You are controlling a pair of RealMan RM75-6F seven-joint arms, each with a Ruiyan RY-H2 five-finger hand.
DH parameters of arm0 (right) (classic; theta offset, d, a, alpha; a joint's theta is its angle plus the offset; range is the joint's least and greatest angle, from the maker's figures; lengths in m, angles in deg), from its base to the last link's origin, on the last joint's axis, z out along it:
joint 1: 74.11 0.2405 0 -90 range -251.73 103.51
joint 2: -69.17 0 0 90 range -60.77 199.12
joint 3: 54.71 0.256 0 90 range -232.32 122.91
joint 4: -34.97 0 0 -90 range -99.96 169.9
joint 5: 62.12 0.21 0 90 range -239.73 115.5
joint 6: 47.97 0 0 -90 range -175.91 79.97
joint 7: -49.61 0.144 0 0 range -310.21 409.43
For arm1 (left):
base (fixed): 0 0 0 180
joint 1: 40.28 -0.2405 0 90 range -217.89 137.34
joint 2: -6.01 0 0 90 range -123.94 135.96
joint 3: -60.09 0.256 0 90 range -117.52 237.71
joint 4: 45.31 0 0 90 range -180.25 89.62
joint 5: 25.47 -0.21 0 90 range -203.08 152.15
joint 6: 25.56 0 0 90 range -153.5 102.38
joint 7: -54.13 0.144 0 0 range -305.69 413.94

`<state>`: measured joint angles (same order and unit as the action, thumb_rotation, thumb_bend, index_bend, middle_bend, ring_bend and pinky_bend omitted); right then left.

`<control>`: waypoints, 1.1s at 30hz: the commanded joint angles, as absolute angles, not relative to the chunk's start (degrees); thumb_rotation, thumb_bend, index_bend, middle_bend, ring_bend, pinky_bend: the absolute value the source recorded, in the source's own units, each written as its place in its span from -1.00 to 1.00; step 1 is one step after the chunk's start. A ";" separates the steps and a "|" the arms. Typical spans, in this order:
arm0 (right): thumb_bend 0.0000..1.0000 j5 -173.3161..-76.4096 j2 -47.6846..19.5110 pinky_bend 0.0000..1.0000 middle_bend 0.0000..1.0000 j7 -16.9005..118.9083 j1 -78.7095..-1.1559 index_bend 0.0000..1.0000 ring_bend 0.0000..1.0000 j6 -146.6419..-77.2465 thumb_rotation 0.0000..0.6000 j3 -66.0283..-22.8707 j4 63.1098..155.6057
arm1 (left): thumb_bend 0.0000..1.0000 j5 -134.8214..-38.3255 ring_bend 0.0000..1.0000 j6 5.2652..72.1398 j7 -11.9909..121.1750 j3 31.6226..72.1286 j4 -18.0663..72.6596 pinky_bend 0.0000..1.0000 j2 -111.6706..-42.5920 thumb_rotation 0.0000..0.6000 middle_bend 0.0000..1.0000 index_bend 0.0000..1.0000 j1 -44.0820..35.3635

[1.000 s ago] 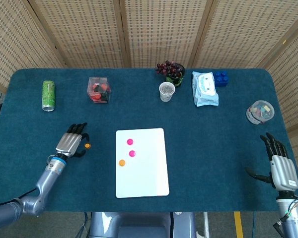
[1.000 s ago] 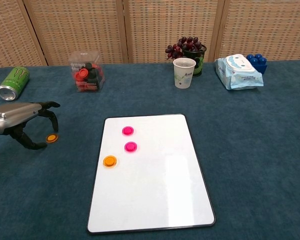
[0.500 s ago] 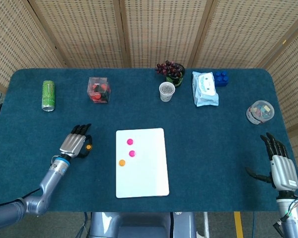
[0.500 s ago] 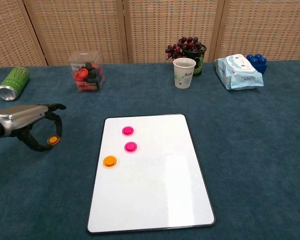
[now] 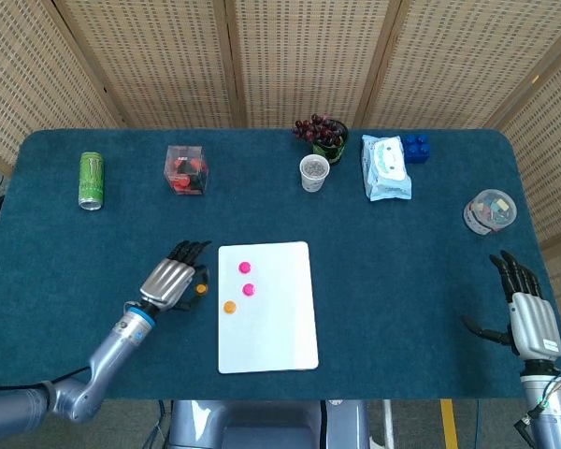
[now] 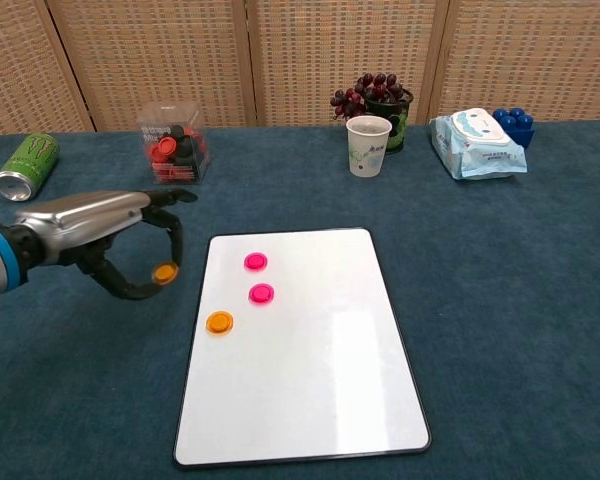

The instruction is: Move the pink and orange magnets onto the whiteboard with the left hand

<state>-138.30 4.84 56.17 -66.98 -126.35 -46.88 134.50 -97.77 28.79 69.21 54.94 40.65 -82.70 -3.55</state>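
Note:
My left hand [image 5: 172, 279] [image 6: 110, 238] pinches an orange magnet [image 5: 201, 289] [image 6: 164, 272] between thumb and fingertips, just left of the whiteboard [image 5: 280, 327] [image 6: 320, 380]. On the board lie two pink magnets [image 5: 245, 268] [image 6: 255, 262], [image 5: 249, 289] [image 6: 261, 293] and another orange magnet [image 5: 229, 306] [image 6: 219, 322] near its left edge. My right hand [image 5: 525, 304] hovers above the table's right front with fingers spread, holding nothing; the chest view does not show it.
Along the back stand a green can [image 5: 92, 180], a clear box of caps [image 5: 186, 169], a paper cup [image 5: 313, 172], grapes [image 5: 321, 131], a wipes pack [image 5: 385, 168], blue blocks [image 5: 415, 147]. A round lidded container [image 5: 490, 210] sits at the right.
My left hand has carried the orange magnet rightward, from well left of the whiteboard to just beside its left edge. The right hand has not moved.

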 commanded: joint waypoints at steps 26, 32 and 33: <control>-0.53 -138.34 4.97 -1.00 -1.00 56.91 -66.99 -1.00 -1.00 -126.17 1.00 -46.93 134.33 | -0.37 -95.97 -1.00 26.07 78.81 58.09 42.69 -1.00 -91.00 1.00 -1.00 0.24 -0.34; -0.53 -138.27 5.02 -1.00 -1.00 57.01 -66.98 -1.00 -1.00 -126.08 1.00 -46.92 134.40 | -0.37 -95.83 -1.00 25.81 78.68 58.35 42.36 -1.00 -91.38 1.00 -1.00 0.24 -0.23; -0.53 -138.23 5.05 -1.00 -1.00 57.05 -66.98 -1.00 -1.00 -126.05 1.00 -46.91 134.41 | -0.37 -95.77 -1.00 25.65 78.69 58.45 42.32 -1.00 -91.47 1.00 -1.00 0.24 -0.16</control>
<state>-138.24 5.04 57.04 -66.97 -126.06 -46.91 134.41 -95.79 25.68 78.68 58.41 42.34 -91.44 -0.19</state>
